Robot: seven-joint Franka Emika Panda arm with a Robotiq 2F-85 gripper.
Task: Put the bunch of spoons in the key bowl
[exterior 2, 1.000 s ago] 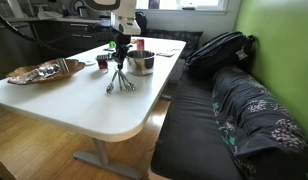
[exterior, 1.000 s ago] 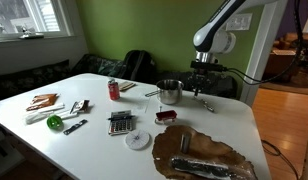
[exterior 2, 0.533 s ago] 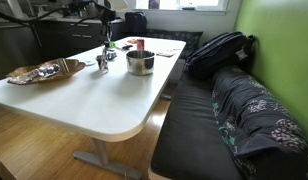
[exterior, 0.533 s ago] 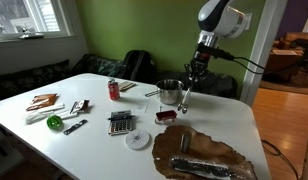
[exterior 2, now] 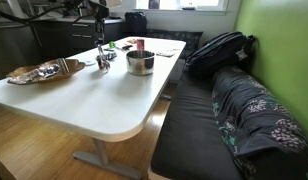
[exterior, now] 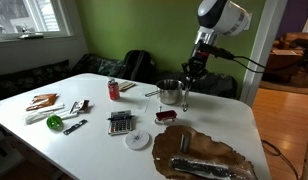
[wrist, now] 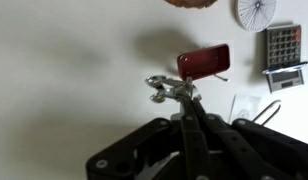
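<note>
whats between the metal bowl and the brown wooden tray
A small dark red toy wagon lies between the round metal bowl and brown wooden tray, in an exterior view.

Home dining nook, white table (exterior 2: 84, 95) wrapped by dark cushioned bench seating (exterior 2: 189, 135), green painted wall (exterior: 124, 25), white-framed window (exterior: 29, 15), wood floor (exterior: 286, 108) by a doorway, backpack (exterior 2: 216, 50) and floral cushion (exterior 2: 256, 112) on the bench.
</note>
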